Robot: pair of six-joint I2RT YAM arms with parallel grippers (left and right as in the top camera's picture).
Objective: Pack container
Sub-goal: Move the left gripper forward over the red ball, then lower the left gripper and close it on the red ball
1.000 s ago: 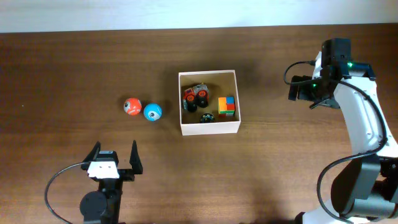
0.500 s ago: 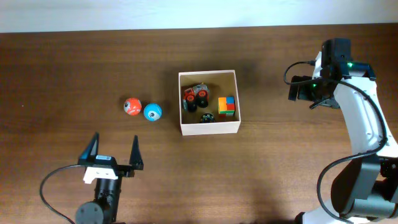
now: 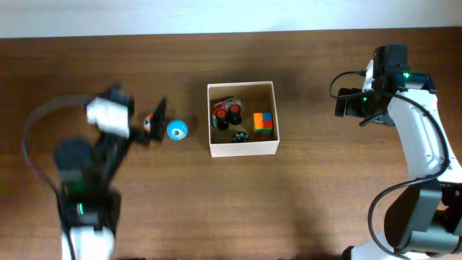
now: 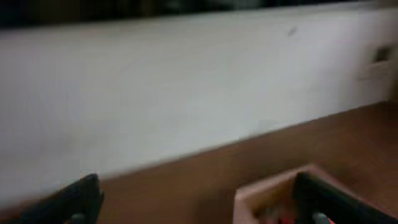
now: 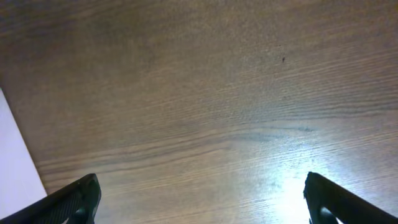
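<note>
- Our left gripper (image 3: 150,126) is open wide, high above the table. It is blurry.
- Our right gripper (image 5: 199,190) is open wide too, over bare table (image 5: 205,93).
- The box (image 3: 243,148) sits in the middle of the table. We think it is light, stiff card and may slide if bumped. Its thin wall is the best place to grab.
- The box is below and to the right of our left gripper, with the blue ball (image 3: 177,130) between them. Our right gripper is well apart, on its other side.
</note>
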